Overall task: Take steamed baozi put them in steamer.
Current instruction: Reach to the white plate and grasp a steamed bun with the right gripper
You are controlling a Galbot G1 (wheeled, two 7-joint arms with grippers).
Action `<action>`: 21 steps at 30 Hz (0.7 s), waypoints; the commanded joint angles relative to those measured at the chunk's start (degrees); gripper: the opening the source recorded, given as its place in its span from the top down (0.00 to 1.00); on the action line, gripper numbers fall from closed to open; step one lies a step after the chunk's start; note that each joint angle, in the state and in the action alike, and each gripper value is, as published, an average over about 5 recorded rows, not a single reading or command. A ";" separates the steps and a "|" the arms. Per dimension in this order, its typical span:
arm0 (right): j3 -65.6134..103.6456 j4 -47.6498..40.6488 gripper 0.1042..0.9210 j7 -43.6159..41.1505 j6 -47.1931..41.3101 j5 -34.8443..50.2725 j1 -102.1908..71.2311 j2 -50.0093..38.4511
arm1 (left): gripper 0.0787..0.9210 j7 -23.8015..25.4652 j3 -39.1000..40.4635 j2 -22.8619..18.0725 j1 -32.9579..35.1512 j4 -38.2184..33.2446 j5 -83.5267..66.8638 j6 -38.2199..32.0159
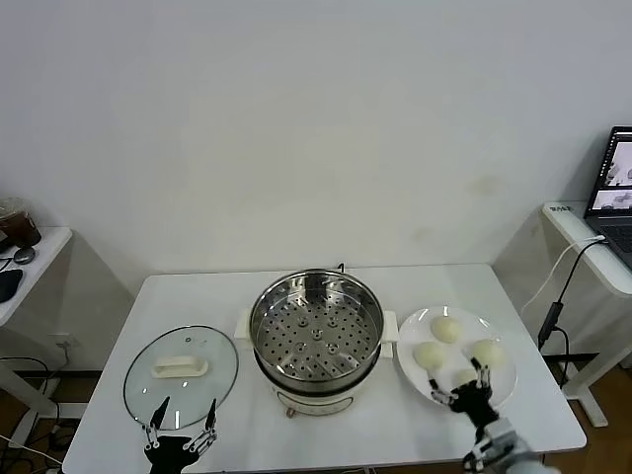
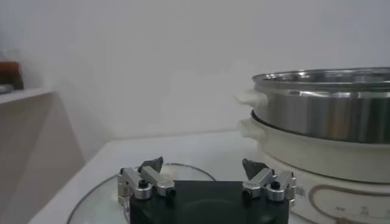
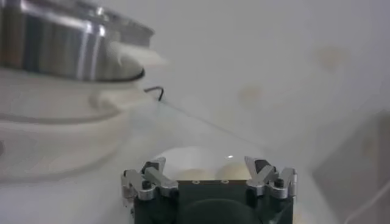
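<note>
Baozi (image 1: pixel 445 329), one hidden behind right gripper (image 1: pixel 466 380)

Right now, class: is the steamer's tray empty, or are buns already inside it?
Empty. The steamer shows only its bare perforated tray; the baozi lie on the white plate beside it.

Plain white wall (image 1: pixel 316 118); side desks w/ laptop (image 1: pixel 614 188) at right.
</note>
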 commanded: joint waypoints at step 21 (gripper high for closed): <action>-52.52 -35.08 0.12 -50.05 2.23 -18.90 67.31 -25.15 | 0.12 -0.99 -3.28 -2.51 1.84 -1.14 6.29 -3.43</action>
